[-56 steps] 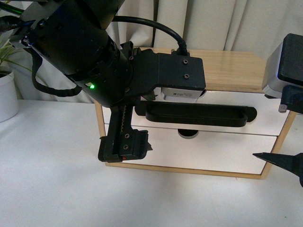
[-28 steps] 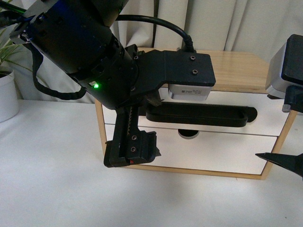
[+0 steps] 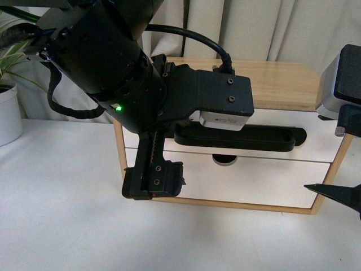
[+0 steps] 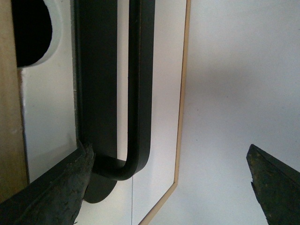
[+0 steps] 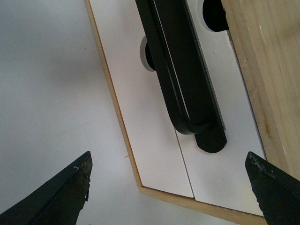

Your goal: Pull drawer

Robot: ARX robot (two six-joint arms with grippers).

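Note:
The drawer (image 3: pixel 276 123) is the upper white front of a small wooden cabinet, with a long black bar handle (image 3: pixel 242 139) across it. In the left wrist view my left gripper (image 4: pixel 173 187) is open. The handle's (image 4: pixel 139 84) bent end lies between the fingers, close to one fingertip (image 4: pixel 77 183). The half-round notch (image 4: pixel 30 33) shows dark at the drawer's (image 4: pixel 47 117) top edge. My right gripper (image 5: pixel 171 187) is open and off the cabinet's right end, away from the handle (image 5: pixel 180 75). The drawer front looks level with the one below.
A plain white drawer front (image 3: pixel 254 182) without a handle sits below, inside the wooden frame (image 3: pixel 276 76). The left arm (image 3: pixel 113 73) hides the cabinet's left part. A plant in a white pot (image 3: pixel 8 116) stands far left on the white table (image 3: pixel 67 231). Curtains (image 3: pixel 271 28) hang behind.
My left arm has moved right along the cabinet front, then dropped slightly. The right gripper has stayed where it was. The drawer has not visibly moved.

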